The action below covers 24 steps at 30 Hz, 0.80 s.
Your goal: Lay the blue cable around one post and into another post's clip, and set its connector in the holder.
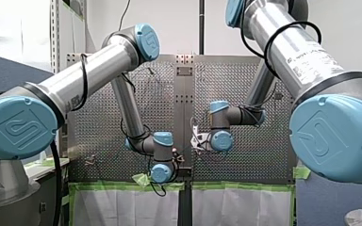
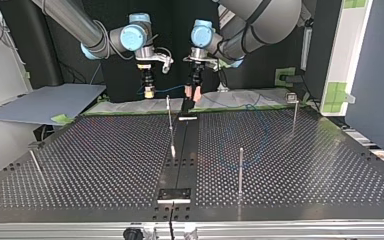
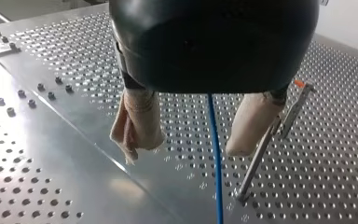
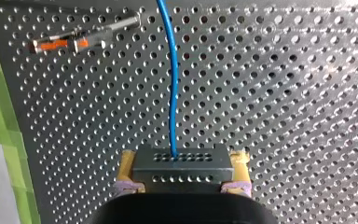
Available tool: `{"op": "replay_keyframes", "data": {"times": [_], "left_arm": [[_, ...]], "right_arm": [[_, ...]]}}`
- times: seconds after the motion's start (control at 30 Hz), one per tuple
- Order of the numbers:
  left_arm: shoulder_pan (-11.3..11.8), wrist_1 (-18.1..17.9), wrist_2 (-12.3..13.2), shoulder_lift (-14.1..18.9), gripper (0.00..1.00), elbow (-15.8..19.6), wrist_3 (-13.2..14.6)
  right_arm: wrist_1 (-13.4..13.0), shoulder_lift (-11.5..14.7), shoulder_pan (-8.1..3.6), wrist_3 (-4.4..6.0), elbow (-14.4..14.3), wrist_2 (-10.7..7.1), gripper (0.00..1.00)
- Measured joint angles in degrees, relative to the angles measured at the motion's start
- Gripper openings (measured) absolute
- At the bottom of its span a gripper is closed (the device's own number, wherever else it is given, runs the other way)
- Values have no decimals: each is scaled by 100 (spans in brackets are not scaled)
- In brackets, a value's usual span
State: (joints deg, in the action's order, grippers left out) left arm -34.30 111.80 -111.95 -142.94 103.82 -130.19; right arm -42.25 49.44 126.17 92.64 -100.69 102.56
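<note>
Two arms reach over the perforated table (image 1: 245, 94): my left arm (image 1: 89, 75) from the front view's left, my right arm (image 1: 301, 61) from its right. Green tape (image 1: 235, 186) edges the table, with white sheeting (image 1: 235, 207) beyond it.

Top view: thin posts stand well apart. The blue cable (image 2: 220, 148) lies in a loose loop behind one post (image 2: 241, 167). A small bright block (image 2: 175, 194) sits on the centre strip at the near edge. A grey-blue board (image 2: 45, 102) lies off the table at the view's left.

Left wrist view: the left gripper (image 3: 186, 149) is released, beige pads spread, and the cable runs between them, touching neither. An orange-tipped post (image 3: 261, 154) stands just beside one pad.

Right wrist view: the right gripper (image 4: 183, 163) grasps the dark connector (image 4: 168, 164) between yellow pads. The cable leaves the connector and runs ahead over the table.
</note>
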Motion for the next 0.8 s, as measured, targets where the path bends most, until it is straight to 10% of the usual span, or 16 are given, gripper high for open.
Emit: {"op": "replay_keyframes", "data": {"times": [0.2, 0.27, 0.4, 0.43, 0.8], "left_arm": [[-31, 17, 98, 0, 100, -52, 3], [-39, 57, 30, 2, 62, -55, 45], [-59, 219, -172, 1, 46, -55, 222], [-68, 251, -237, 1, 26, -48, 285], [-209, -158, -93, -12, 18, 38, 856]], "right_arm": [[-6, 0, 10, 14, 0, -109, 61], [-4, 0, 10, 25, 0, -117, 61], [-3, 0, 5, 42, 0, -134, 61], [1, 0, -2, 46, 0, -142, 61], [75, -8, -48, 41, 0, -156, 61]]}}
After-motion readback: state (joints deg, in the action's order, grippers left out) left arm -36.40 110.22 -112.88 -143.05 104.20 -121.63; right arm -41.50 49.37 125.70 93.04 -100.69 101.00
